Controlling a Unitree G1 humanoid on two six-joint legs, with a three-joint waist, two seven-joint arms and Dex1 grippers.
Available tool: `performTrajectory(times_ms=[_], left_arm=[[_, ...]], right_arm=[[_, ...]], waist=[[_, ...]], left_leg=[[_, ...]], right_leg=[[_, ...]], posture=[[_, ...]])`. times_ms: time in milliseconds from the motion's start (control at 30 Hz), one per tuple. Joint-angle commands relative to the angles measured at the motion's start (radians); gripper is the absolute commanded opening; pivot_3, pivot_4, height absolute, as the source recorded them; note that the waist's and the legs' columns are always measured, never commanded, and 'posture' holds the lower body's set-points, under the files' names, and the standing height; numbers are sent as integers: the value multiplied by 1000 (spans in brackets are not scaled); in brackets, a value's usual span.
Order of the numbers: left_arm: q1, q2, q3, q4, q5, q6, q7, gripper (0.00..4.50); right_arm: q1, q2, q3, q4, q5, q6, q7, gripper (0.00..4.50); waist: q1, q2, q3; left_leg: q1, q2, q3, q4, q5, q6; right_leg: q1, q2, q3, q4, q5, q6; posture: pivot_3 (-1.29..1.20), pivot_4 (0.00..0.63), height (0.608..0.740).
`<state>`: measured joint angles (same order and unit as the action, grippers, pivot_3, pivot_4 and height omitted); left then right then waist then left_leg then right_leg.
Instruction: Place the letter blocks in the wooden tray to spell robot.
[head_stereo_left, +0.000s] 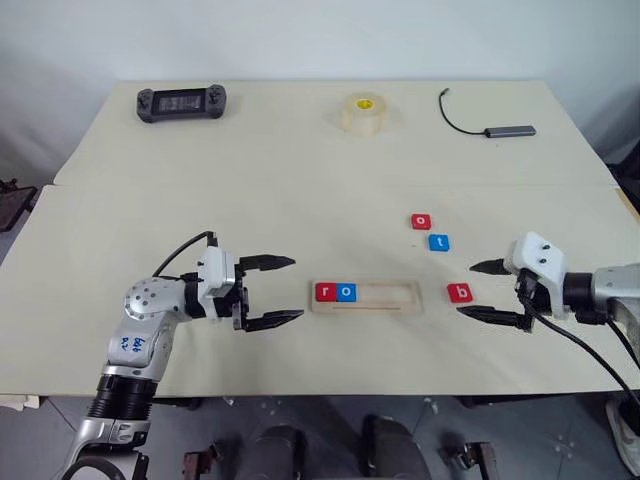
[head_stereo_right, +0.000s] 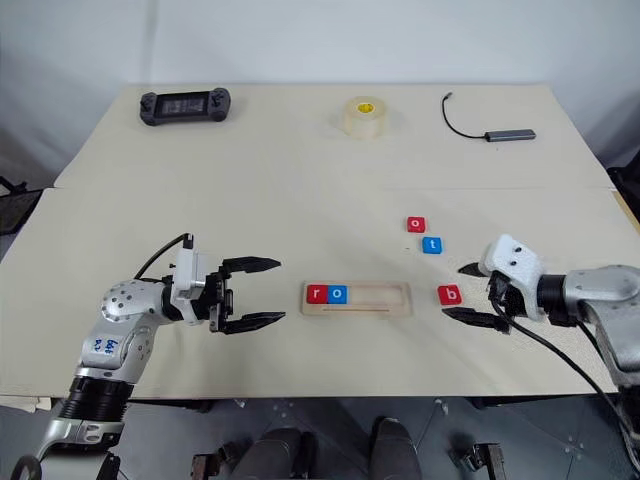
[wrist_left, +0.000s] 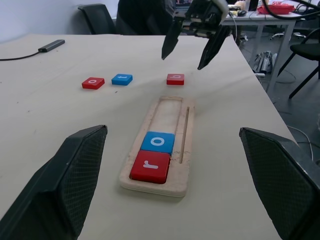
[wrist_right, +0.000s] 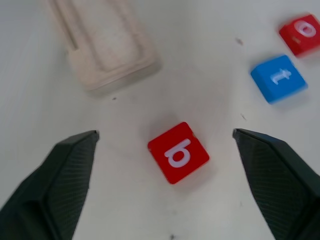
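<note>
Two tiles, r (head_stereo_left: 325, 292) and o (head_stereo_left: 346, 292), are already seated in the tray (head_stereo_left: 390, 296); b (head_stereo_left: 459, 293), o (head_stereo_left: 421, 221) and t (head_stereo_left: 440, 242) are left right of it. Both grippers, left (head_stereo_left: 272, 292) and right (head_stereo_left: 482, 291), are spread wide, nothing held.

From my right wrist the wooden tray (wrist_right: 102, 47) runs off the frame, its far end lost, and the red o block (wrist_right: 301, 32) is clipped at the corner and blurred. My own right fingers (wrist_right: 55, 185) are cut by the frame edge
</note>
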<state>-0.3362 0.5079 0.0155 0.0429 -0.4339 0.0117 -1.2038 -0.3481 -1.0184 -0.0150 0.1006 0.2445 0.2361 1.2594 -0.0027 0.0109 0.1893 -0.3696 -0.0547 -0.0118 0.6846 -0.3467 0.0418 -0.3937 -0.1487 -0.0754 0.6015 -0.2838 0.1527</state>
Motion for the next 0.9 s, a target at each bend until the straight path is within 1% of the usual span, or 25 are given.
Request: performTrajectory(times_ms=[33,167,233,300,500,600,667,767,800,900], left_arm=[[2,3,2,-38,-18,-11,-7,4500],[9,4,0,-58,-20,-8,-3,4500],[10,4,-1,-63,-19,-8,-1,4500],[12,5,-1,-70,-15,-8,4,4500],[29,9,4,-95,-16,-3,20,4500],[35,12,5,-96,-13,-5,22,4500],[37,14,9,-97,-12,-6,27,4500],[47,17,13,-101,-12,-6,34,4500],[50,17,12,-103,-12,-6,37,4500],[53,13,9,-106,-10,-5,48,4500]], right_arm=[[-87,10,64,157,-66,-169,90,4482],[-209,49,141,336,-125,-233,153,4482],[-236,62,157,382,-138,-257,174,4101],[-259,80,167,416,-145,-263,181,3552],[-285,90,168,442,-146,-271,219,1484],[-310,101,153,421,-137,-273,208,1471],[-343,127,135,367,-108,-247,192,1471],[-371,154,151,185,-50,-65,210,1471],[-372,162,164,130,-42,-30,213,1471],[-377,203,198,12,-34,114,170,1471]], waist=[[0,0,0],[2,0,0],[4,0,0],[2,0,0],[2,0,0],[2,0,0],[1,0,0],[-2,1,0],[-1,1,0],[2,1,0]], left_leg=[[0,0,0,0,0,0],[-1,0,-2,0,0,0],[-1,0,-3,0,0,-1],[-2,0,-3,0,0,-1],[-1,0,-3,0,0,-1],[-1,0,-3,0,0,-1],[-1,0,-3,0,0,-1],[-1,1,-3,0,0,-2],[-1,2,-3,0,0,-3],[-2,2,-4,0,0,-4]], right_leg=[[0,0,0,0,0,0],[0,0,-2,-1,0,0],[0,0,-2,-1,0,0],[0,0,-3,-2,0,0],[1,0,-3,-2,0,0],[1,0,-3,-2,0,0],[0,0,-3,-2,0,0],[0,0,-2,-1,0,0],[-1,1,-2,-1,0,0],[-1,1,-3,-1,0,-1]], posture=[[0,150,740],[0,150,740],[0,150,740],[0,150,740],[0,150,740],[0,150,740],[0,150,740],[0,150,740],[0,150,740],[0,150,740]])
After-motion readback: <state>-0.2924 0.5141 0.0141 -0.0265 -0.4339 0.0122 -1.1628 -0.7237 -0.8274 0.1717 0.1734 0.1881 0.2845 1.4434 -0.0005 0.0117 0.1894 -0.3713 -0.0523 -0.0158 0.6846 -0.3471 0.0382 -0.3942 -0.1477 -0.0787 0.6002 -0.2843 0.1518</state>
